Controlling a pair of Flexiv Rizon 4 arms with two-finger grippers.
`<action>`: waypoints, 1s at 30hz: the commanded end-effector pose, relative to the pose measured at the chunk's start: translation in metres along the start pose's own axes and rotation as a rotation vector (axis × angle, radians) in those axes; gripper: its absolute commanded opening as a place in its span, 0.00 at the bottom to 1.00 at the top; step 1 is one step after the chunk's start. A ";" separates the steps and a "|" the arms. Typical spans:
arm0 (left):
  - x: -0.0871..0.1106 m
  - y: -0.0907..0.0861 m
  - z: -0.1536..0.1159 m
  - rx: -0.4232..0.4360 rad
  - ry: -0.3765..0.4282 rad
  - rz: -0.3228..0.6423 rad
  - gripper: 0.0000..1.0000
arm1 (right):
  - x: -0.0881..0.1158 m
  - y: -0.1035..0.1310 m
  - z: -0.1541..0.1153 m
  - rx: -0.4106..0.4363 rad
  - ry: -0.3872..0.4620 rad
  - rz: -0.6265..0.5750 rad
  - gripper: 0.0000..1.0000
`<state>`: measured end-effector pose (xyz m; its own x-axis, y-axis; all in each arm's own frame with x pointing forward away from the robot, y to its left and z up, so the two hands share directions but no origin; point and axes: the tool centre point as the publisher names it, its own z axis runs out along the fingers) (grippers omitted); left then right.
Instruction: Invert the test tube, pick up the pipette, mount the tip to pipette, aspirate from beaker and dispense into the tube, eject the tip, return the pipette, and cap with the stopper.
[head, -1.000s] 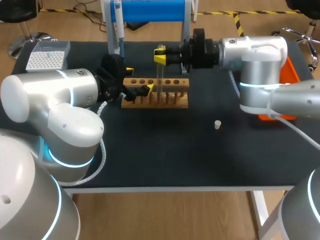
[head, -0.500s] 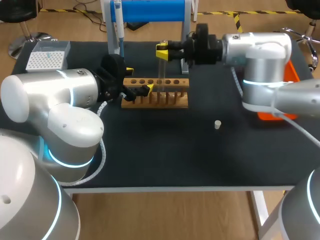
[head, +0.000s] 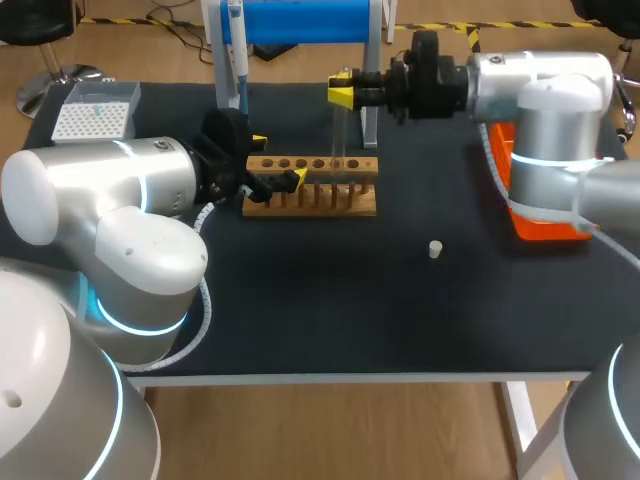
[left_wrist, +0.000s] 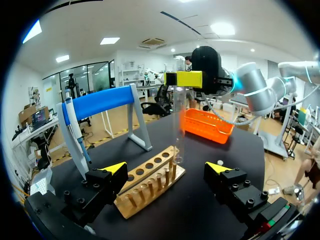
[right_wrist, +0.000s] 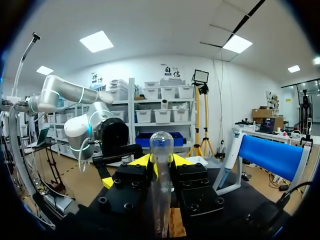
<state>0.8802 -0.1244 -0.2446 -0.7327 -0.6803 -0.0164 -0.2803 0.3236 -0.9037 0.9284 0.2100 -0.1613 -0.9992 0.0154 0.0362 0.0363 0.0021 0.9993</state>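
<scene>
right gripper (head: 343, 93): my right arm's fingers are clenched on the test tube near its upper end, level over the right end of the wooden rack. In the right wrist view the glass sits squarely between the two yellow tips (right_wrist: 161, 162).
test tube (head: 338, 140): clear and upright, hanging from the right gripper. Its lower end is down by the rack's right-end holes, and I cannot tell whether it still sits in one.
left gripper (head: 277, 160): fingers spread wide and grasping nothing, well above the rack's left end. In my left wrist view the rack lies ahead, between the tips (left_wrist: 165, 167).
wooden rack (head: 311, 187): mid-table, with a row of holes along its top.
stopper (head: 435, 249): small and pale, lying alone on the black table (head: 400, 320), apart from the rack on its right, nearer me.
pipette (head: 236, 50): hanging on the blue stand (head: 300, 20), behind the rack.
tip box (head: 95, 110): at the far left corner.
orange basket (head: 530, 225): at the right, partly hidden behind my right arm.
</scene>
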 end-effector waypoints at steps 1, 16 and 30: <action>-0.001 -0.001 0.000 -0.003 0.006 -0.001 1.00 | 0.005 0.002 -0.003 0.004 -0.008 0.000 0.00; -0.001 -0.001 0.000 -0.003 0.006 -0.001 1.00 | -0.009 -0.018 -0.009 0.235 -0.021 0.627 0.00; -0.001 -0.001 0.000 -0.003 0.006 -0.001 1.00 | -0.022 -0.022 -0.013 0.186 -0.157 1.324 0.00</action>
<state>0.8803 -0.1244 -0.2447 -0.7327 -0.6804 -0.0164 -0.2802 0.3236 -0.9037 0.9489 0.1962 -0.1864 -0.7893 0.0949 0.6066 0.6140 0.1094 0.7817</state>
